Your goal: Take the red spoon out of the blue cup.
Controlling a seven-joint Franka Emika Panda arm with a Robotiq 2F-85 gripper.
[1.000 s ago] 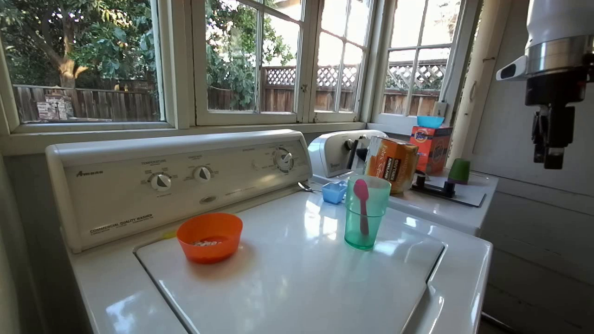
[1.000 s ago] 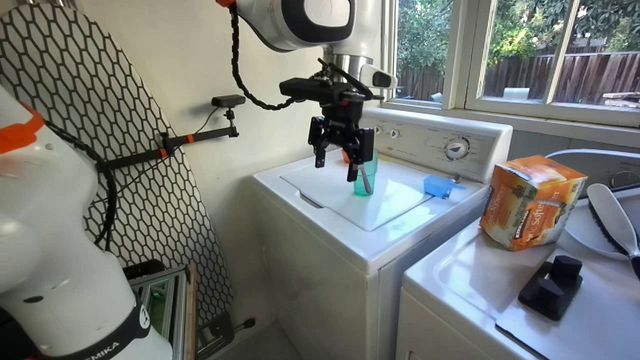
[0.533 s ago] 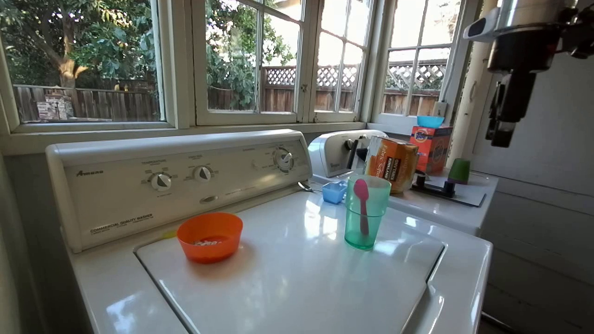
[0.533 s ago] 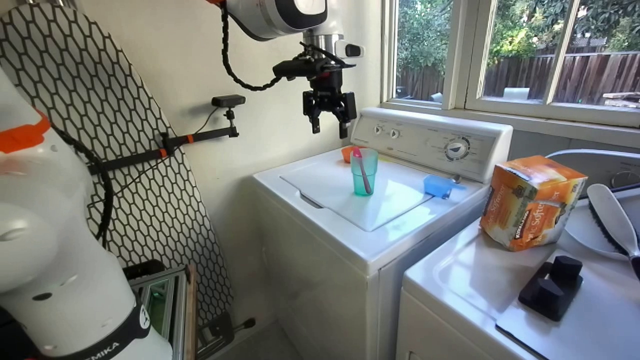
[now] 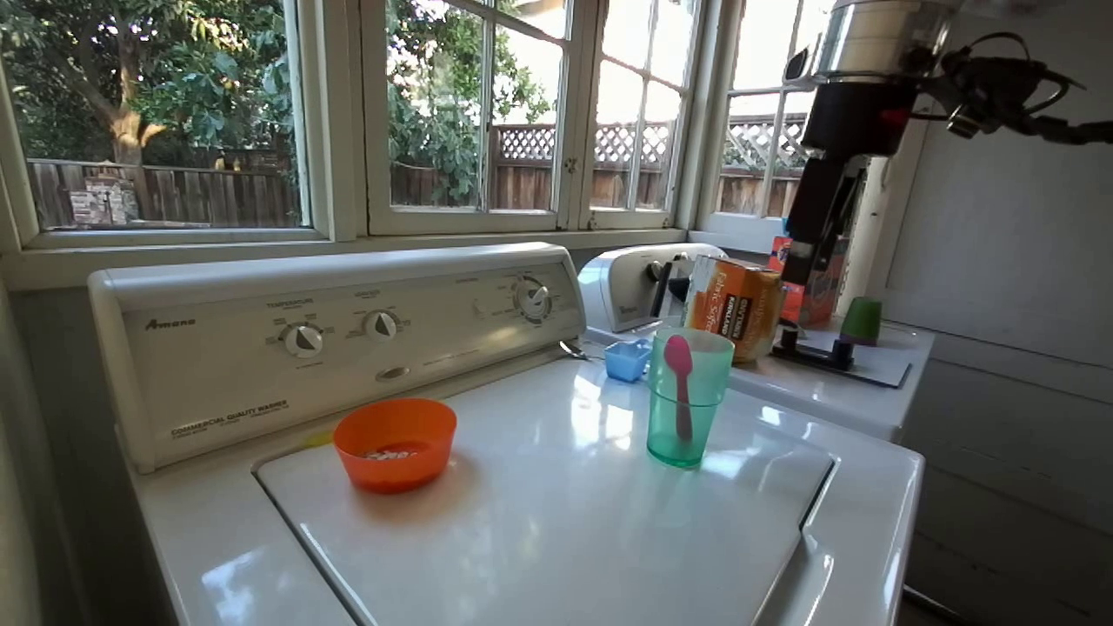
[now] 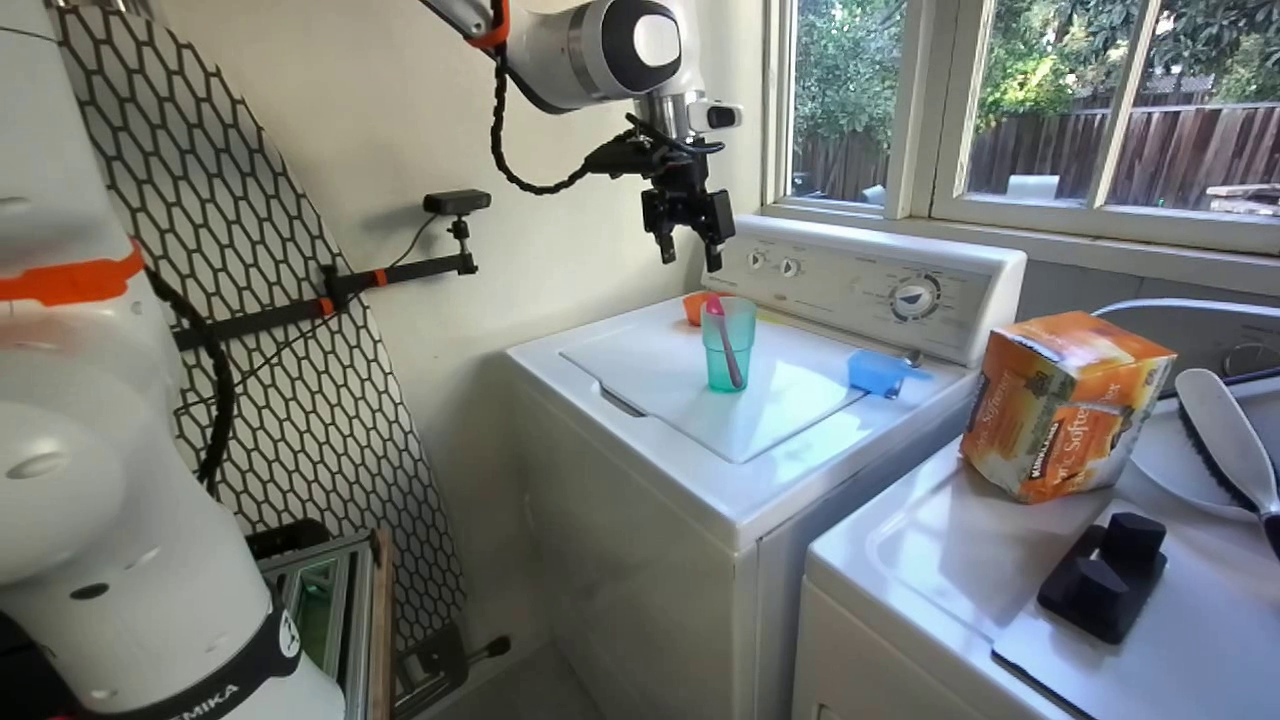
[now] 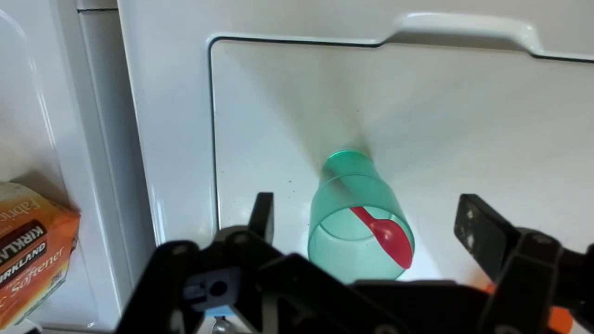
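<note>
while spread pincer [image 6: 691, 259] hangs clear of cup's [image 7: 357, 198] rim, spoon [image 7: 390, 237] leans inside

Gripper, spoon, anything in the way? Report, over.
Gripper open, empty, higher than cup. Spoon leaning in cup, bowl end up. Nothing seen between gripper and spoon.

Wht-framed windows [image 5: 581, 122] w/ trees [image 5: 217, 96] & fence [image 5: 235, 193] outside, daylight glare [image 5: 587, 409] on washer [image 5: 522, 530], pale wall [image 6: 330, 110] nearby.

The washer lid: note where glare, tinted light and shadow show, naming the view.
In an exterior view, white glare on the washer lid beside the blue cup, an orange tint by the orange bowl; in the wrist view, soft shadows spreading from the cup's base toward the picture's top.
</note>
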